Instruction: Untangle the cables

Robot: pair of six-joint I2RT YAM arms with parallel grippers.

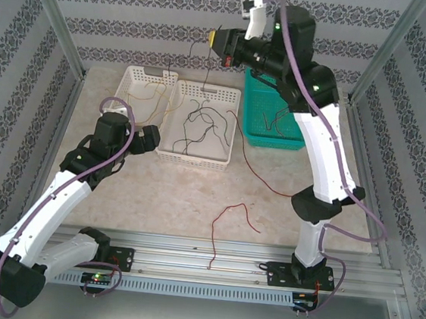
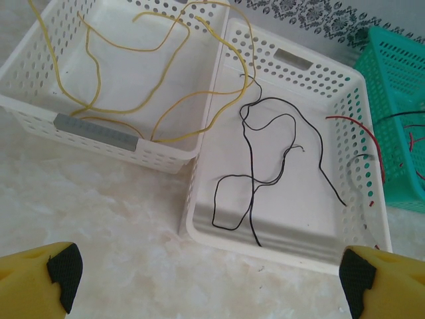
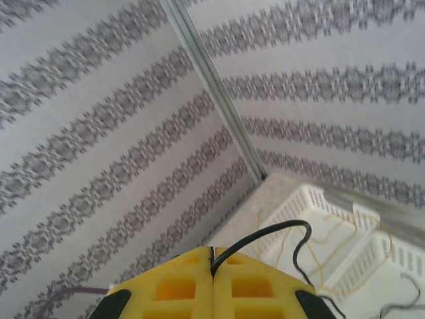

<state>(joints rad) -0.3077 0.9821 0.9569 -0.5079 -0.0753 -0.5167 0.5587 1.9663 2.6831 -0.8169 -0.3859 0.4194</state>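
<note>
The right gripper [image 1: 215, 39] is moving fast way up high over the far side, jaws pinched fully together on a black cable [image 3: 265, 232]. That one pokes out of the seam between the yellow fingers [image 3: 166, 289] and dangles down toward the middle white basket [image 1: 190, 159]. My guess is the height is the whole point: lift one strand clear and it can slide out of whatever it's looped with. The left gripper [image 2: 206, 292] hovers low on the near side of the two white baskets, jaws spread wide with nothing between them, probably lined up to grab or steady a strand. Sorting looks well along. The yellow cables [image 2: 159, 100] lie in loose wavy loops in the left white basket [image 2: 33, 116], one arcing over the shared rim. The black cables [image 2: 265, 166] are thin kinked squiggles on the floor of the middle white basket. The red cables [image 1: 272, 121] sit in the green basket [image 1: 276, 142] on the right, but one trails out of the middle white basket across the table [image 1: 156, 192]. One more red cable [image 1: 231, 216] lies by itself near the arm bases, which I'd say is one left to collect.
</note>
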